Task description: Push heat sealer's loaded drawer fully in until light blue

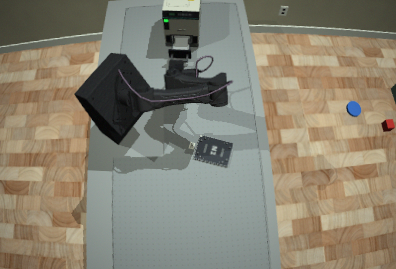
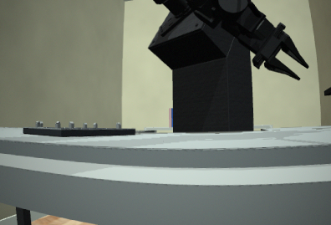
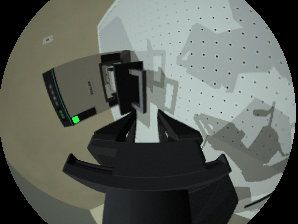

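Observation:
The heat sealer (image 1: pixel 182 1) (image 3: pixel 82 87) stands upright at the table's far end. Its light (image 1: pixel 166 20) (image 3: pixel 75 120) is green. The drawer (image 1: pixel 179 54) (image 3: pixel 128 90) stands out of the sealer's front, with a gap behind its dark front panel. Its handle (image 3: pixel 143 91) faces away from the sealer. Pale parts show in the gap, but I cannot make out the seal sheet or the sealing frame. My gripper (image 2: pixel 304 73) (image 3: pixel 147 113) is partly open and empty. Its fingertips are close to the drawer's front in the wrist view, with no contact visible.
The arm's black base (image 1: pixel 110 98) (image 2: pixel 211 97) stands at the table's left side. A dark plate with small pegs (image 1: pixel 213 151) (image 2: pixel 79 132) lies on the table in front of the arm, away from the sealer. A blue disc (image 1: pixel 353 108) and a red block (image 1: pixel 388 125) are on the floor.

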Robot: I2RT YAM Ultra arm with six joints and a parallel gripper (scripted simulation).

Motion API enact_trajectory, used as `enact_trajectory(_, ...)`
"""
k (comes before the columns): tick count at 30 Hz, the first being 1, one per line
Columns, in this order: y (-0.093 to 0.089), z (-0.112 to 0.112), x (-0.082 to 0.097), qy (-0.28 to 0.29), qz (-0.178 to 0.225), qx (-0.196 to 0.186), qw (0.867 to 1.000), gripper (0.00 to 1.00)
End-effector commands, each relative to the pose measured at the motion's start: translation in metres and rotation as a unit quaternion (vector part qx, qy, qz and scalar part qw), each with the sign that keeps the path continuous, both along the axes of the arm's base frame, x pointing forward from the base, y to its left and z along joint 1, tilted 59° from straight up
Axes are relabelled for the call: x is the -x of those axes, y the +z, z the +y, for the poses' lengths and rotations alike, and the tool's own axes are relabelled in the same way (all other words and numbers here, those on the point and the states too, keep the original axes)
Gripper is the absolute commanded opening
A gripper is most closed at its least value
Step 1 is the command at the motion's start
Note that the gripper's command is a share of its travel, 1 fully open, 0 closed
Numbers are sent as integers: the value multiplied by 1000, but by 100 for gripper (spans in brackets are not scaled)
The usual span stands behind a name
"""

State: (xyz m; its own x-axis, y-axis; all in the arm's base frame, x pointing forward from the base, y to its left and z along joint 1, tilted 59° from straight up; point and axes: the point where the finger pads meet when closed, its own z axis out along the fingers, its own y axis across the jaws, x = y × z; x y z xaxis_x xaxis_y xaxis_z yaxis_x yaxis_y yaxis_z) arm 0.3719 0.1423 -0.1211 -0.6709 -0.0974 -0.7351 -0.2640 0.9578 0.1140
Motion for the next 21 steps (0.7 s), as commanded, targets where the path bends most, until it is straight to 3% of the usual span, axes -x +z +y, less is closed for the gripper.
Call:
enact_trajectory(1,-3,16,0,26,-2,-5,1000,30)
enact_trajectory(21,-13,19,-7,25,4,-3,1000,30)
